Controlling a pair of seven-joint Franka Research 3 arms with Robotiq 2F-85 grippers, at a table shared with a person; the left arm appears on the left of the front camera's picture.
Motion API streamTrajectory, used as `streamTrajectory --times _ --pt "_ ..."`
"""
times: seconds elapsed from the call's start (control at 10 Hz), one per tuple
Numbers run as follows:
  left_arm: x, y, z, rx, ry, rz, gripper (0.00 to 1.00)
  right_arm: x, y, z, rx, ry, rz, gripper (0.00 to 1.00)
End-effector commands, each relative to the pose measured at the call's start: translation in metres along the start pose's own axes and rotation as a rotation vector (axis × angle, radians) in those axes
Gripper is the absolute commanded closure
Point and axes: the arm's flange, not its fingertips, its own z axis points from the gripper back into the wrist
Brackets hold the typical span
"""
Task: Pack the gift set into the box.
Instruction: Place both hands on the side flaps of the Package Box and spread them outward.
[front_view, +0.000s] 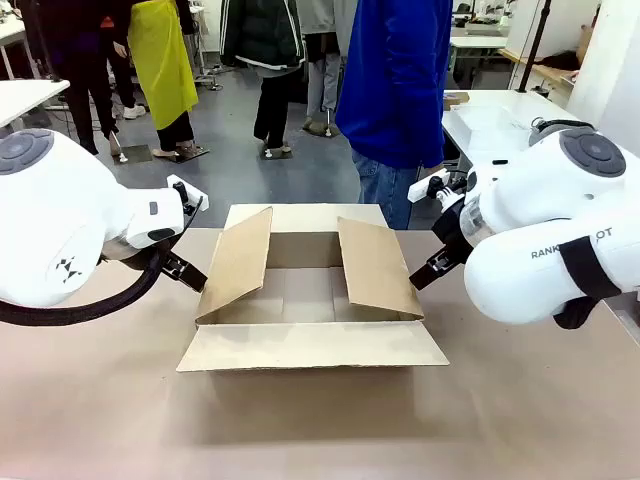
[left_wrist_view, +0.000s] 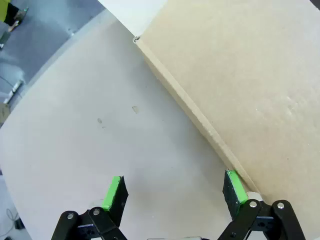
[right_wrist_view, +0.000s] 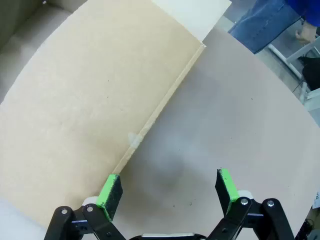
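Beige tabletop (front_view: 300, 430) bears the open box (front_view: 310, 345), both arms' jaws spread empty beside it, grey floor (front_view: 230, 150) beyond.

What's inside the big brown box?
Only bare cardboard floor shows inside the box. Its two side flaps lean inward and hide the parts beneath them.

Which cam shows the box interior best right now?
Front view: the box sits whole in frame, four flaps open, floor visible. The left wrist view gives one plain cardboard face of it, close up, with an edge; the right wrist view does likewise from the other side.
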Motion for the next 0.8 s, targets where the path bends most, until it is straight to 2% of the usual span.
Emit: streamTrajectory --times 0.0,0.7 --pt "0.0002 -0.0002 0.0002 0.000 -0.001 -0.001 0.00 0.0000 0.0000 0.0000 0.000 0.000 0.000 0.00" --pt "0.0002 -0.0002 0.0002 0.000 -0.001 -0.001 0.00 0.0000 0.0000 0.0000 0.000 0.000 0.000 0.00"
